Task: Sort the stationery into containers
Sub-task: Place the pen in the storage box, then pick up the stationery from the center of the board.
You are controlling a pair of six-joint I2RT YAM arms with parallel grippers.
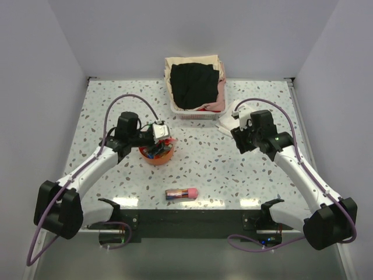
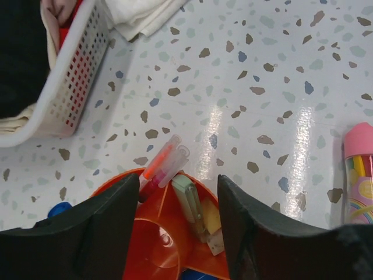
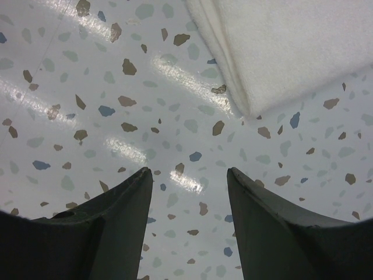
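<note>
orange tray (image 1: 156, 155) sat left of centre on the table (image 1: 233, 169), pens (image 2: 163, 166) inside it with capped ends leaning out over the rim. pink-capped tube (image 1: 180, 193) lay alone near the front edge, well apart from the tray. left gripper (image 2: 178, 184) hung just above the tray, fingers spread wide, nothing held. right gripper (image 3: 189, 175) was equally wide and empty, over bare table beside the white cloth (image 3: 291, 46). risks: a left finger could snag the overhanging pens and tip the tray; the round tube might roll when pinched.
</note>
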